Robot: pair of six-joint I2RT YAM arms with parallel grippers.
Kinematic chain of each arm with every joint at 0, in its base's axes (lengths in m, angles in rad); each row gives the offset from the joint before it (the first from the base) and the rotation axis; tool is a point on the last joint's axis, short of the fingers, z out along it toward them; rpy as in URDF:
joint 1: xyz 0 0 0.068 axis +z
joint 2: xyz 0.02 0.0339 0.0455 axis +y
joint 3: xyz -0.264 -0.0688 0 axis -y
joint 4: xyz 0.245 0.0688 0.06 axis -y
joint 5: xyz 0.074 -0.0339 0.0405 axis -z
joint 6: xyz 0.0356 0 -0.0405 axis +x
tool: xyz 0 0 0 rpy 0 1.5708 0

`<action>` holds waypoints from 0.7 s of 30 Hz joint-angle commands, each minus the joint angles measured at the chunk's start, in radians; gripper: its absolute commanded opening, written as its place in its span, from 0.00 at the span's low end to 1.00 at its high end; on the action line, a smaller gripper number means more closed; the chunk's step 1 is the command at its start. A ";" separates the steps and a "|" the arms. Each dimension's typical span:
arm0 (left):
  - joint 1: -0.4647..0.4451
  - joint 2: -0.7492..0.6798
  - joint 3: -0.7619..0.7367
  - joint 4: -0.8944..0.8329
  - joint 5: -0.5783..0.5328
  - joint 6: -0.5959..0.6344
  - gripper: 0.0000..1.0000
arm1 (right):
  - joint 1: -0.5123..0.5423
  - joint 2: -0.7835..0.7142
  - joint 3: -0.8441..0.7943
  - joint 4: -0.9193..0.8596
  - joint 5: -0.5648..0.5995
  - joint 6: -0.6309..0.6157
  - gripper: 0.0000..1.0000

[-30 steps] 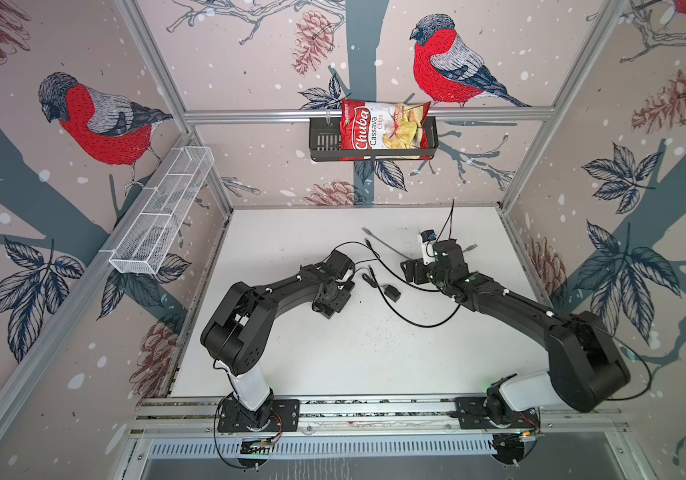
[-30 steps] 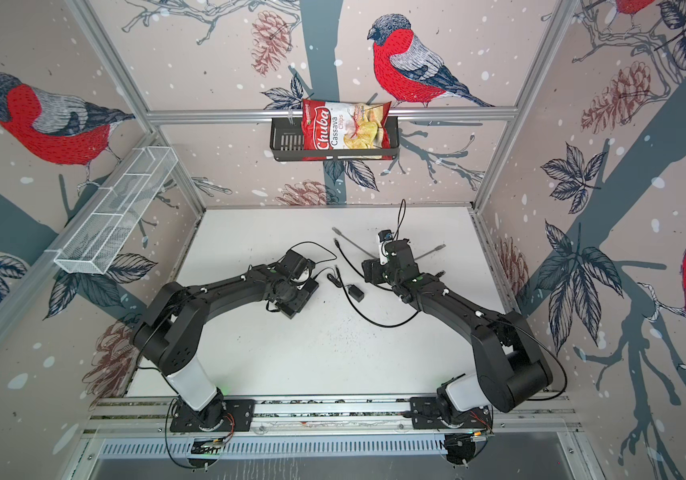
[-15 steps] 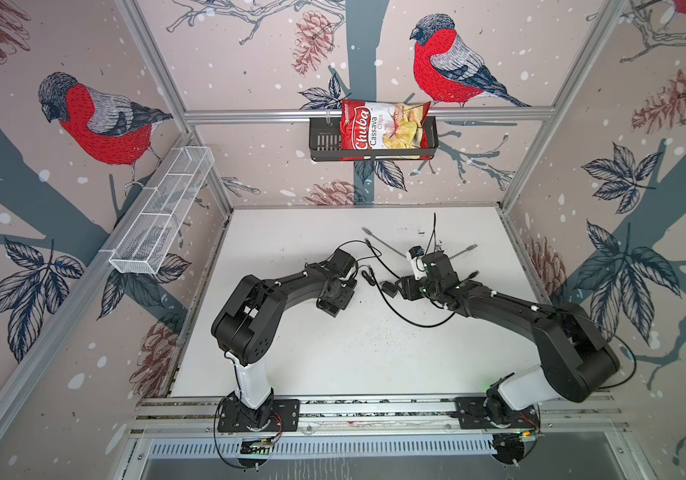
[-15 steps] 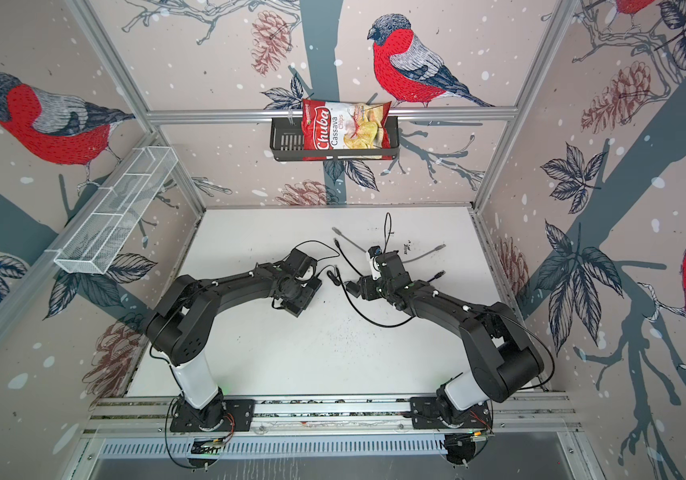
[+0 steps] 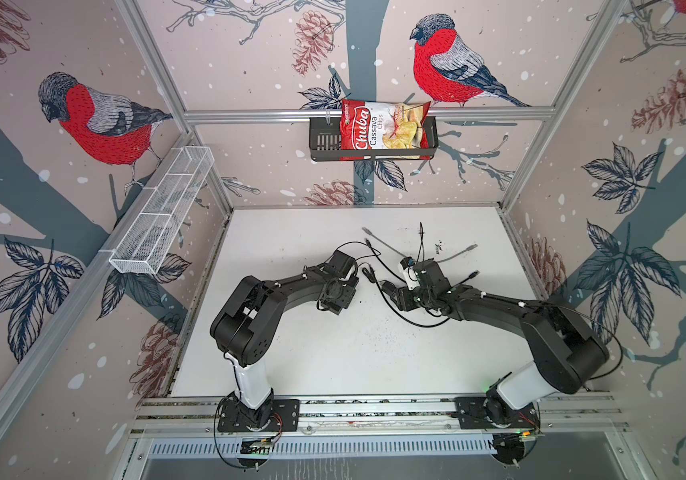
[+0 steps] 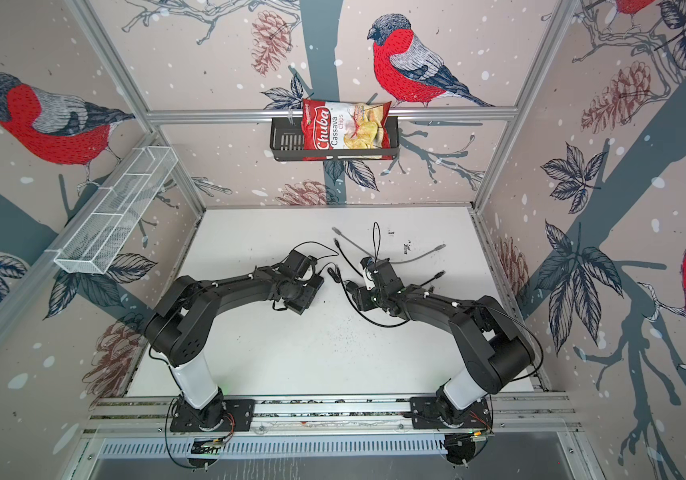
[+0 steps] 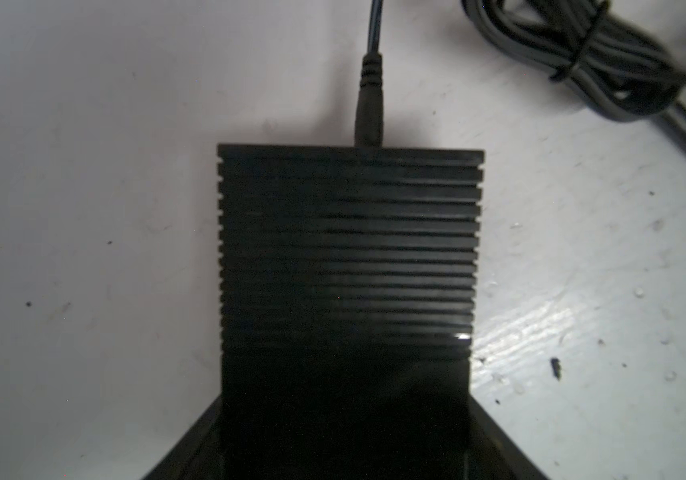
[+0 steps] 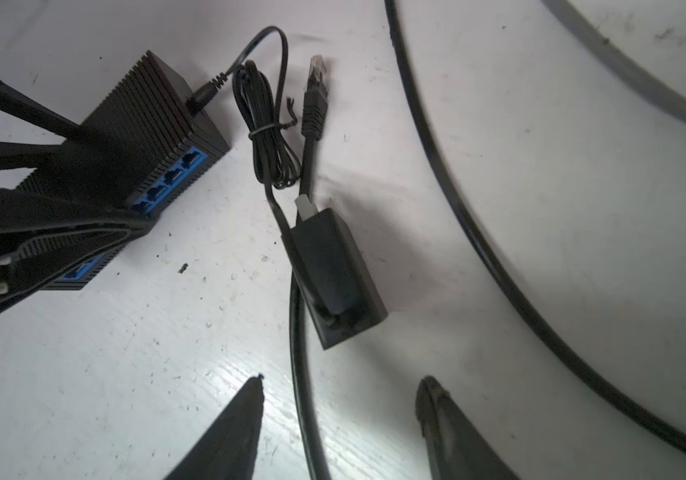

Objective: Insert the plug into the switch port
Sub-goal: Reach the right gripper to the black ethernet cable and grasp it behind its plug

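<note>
The switch (image 7: 345, 249) is a ribbed black box, and my left gripper (image 7: 345, 415) is shut on its two long edges. A round power jack (image 7: 370, 112) sits in its far end. The right wrist view shows the switch (image 8: 141, 108) with blue switch ports (image 8: 171, 178) along one side, partly behind the left fingers (image 8: 62, 220). The plug (image 8: 316, 83), clear-tipped with a black boot, lies loose on the table. Its black cable (image 8: 297, 332) runs between the fingers of my open right gripper (image 8: 343, 380) without touching them. In both top views the grippers (image 5: 335, 301) (image 5: 393, 293) face each other mid-table.
A black power adapter (image 8: 335, 270) lies just ahead of the right fingers, beside a tied cable bundle (image 8: 266, 137). Grey cables (image 5: 453, 253) lie farther back. A chips bag (image 5: 383, 129) hangs in a basket on the back wall, and a wire tray (image 5: 158, 212) on the left wall.
My right gripper has moved left and nearer the front, down over the plug's cable, and its jaws have narrowed. The left gripper has stayed on the switch.
</note>
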 commanded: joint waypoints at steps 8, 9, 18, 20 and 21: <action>0.002 -0.004 -0.032 -0.086 -0.048 0.027 0.72 | -0.001 0.129 0.096 0.057 0.021 0.033 0.46; 0.002 -0.006 -0.032 -0.085 -0.046 0.030 0.72 | -0.002 0.141 0.109 0.060 0.027 0.037 0.44; -0.001 -0.027 -0.066 -0.084 -0.056 0.055 0.72 | -0.034 0.300 0.298 0.058 0.036 0.017 0.34; 0.000 -0.032 -0.074 -0.085 -0.057 0.064 0.72 | -0.047 0.328 0.339 0.062 0.024 0.016 0.33; 0.001 -0.034 -0.075 -0.086 -0.060 0.066 0.72 | -0.052 0.343 0.360 0.063 0.017 0.013 0.33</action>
